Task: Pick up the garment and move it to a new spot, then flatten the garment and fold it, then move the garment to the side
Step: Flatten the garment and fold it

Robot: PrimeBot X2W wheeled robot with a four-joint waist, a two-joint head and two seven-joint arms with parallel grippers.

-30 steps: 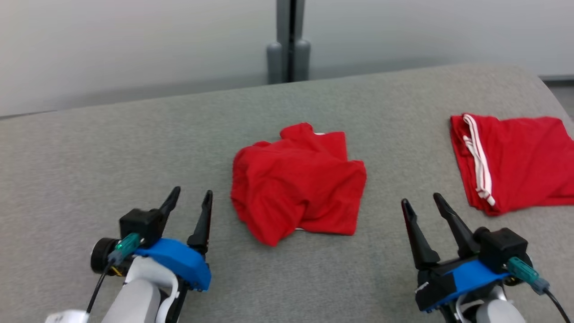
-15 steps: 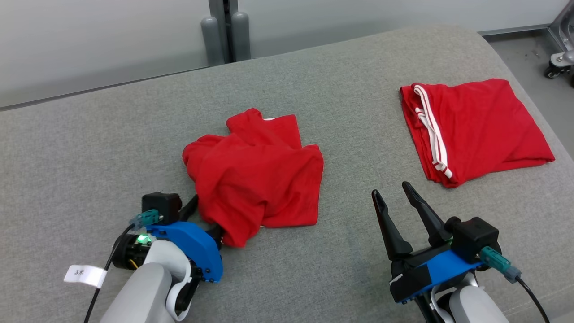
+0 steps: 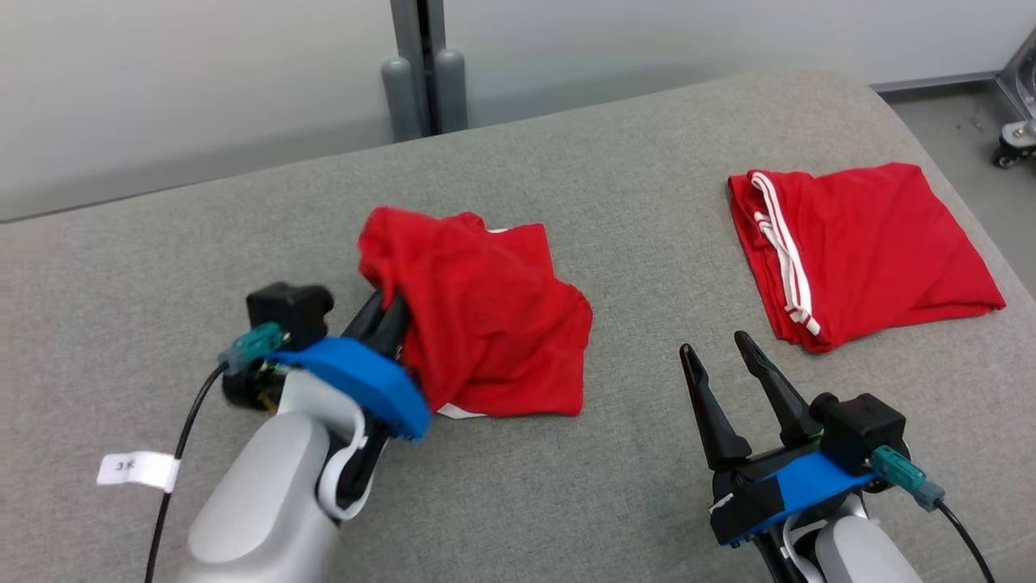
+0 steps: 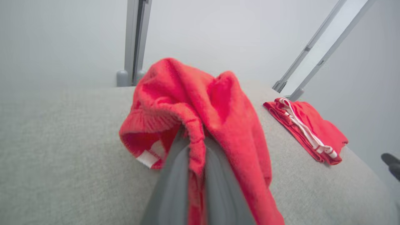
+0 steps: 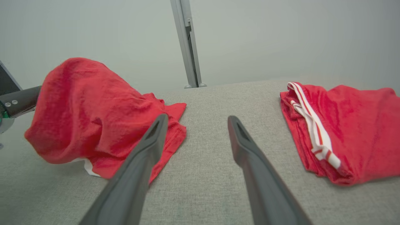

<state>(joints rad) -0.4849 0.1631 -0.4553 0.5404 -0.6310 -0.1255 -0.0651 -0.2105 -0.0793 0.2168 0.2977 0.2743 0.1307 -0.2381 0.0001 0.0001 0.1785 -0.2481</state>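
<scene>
The red garment lies crumpled in the middle of the grey cushioned surface, its left side lifted. My left gripper is shut on that raised left edge; in the left wrist view the two fingers pinch a fold of the garment, which drapes over them. In the right wrist view the garment rises at the left. My right gripper stands open at the lower right with nothing between its fingers.
A second red garment with white stripes lies folded at the far right of the surface. A grey post stands behind the far edge. A wheeled frame sits on the floor at the right.
My left gripper went in at the garment's left edge, closed on it and raised it. The camera shifted. The right gripper stayed open in place.
</scene>
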